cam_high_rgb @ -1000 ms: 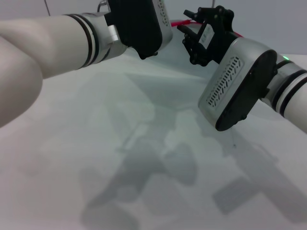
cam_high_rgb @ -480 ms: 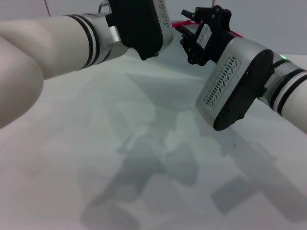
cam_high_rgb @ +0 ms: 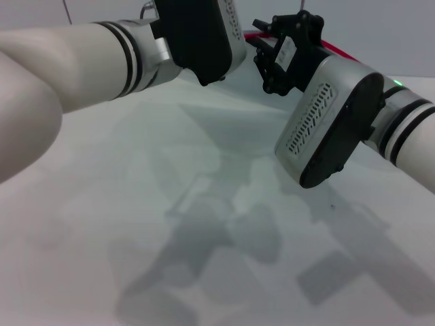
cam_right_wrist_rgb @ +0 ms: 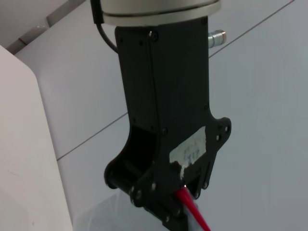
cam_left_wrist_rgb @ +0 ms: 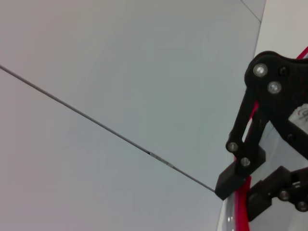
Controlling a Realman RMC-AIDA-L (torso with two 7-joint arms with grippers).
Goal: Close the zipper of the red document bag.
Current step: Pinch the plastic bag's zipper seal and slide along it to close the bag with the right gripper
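Both arms meet at the far edge of the table, where the red document bag is mostly hidden behind them in the head view. My left gripper (cam_high_rgb: 204, 34) is shut on the bag's red-trimmed edge, and the zipper (cam_right_wrist_rgb: 195, 215) comes out from between its fingers (cam_right_wrist_rgb: 168, 216). The bag's pale translucent plastic (cam_right_wrist_rgb: 96, 217) hangs beside it. My right gripper (cam_high_rgb: 266, 49) sits close to the right of the left one. In the left wrist view its fingertips (cam_left_wrist_rgb: 231, 185) are closing on the zipper (cam_left_wrist_rgb: 242, 215). A short stretch of the red strip (cam_high_rgb: 336, 46) shows behind the right wrist.
The white table (cam_high_rgb: 136, 224) stretches toward me, carrying only the arms' shadows. Right behind the bag rises a grey wall (cam_left_wrist_rgb: 96, 72) with a thin seam.
My right gripper has slid a little to the left along the red strip, closer to the left gripper. The left arm has stayed still.
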